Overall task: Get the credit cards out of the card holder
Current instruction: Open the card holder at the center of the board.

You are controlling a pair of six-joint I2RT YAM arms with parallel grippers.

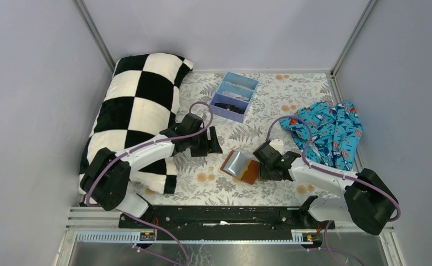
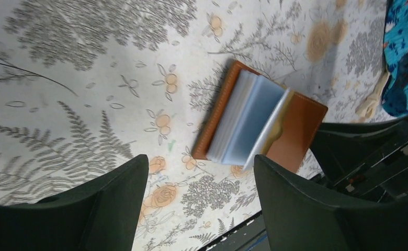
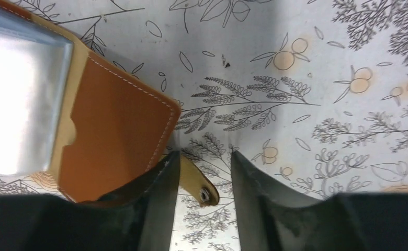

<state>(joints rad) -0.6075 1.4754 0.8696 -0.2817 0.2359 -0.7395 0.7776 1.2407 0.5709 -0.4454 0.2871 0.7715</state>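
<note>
The card holder [image 1: 240,166] lies open on the floral table cloth, tan leather with white stitching [image 3: 118,130]. Pale blue-grey credit cards [image 2: 249,120] in glossy sleeves fan up from its middle [image 3: 24,99]. My left gripper [image 2: 200,162] hovers open just left of the holder [image 2: 301,125], with only cloth between its fingers [image 1: 211,141]. My right gripper [image 3: 204,157] sits at the holder's right edge [image 1: 263,160], jaws apart. The holder's snap strap [image 3: 196,180] lies between them, against the left finger and free of the right one.
A blue three-compartment tray [image 1: 234,95] stands at the back centre. A black-and-white checked pillow [image 1: 136,111] fills the left side. A blue patterned cloth [image 1: 330,130] is bunched at the right. The black base rail [image 1: 225,216] runs along the near edge.
</note>
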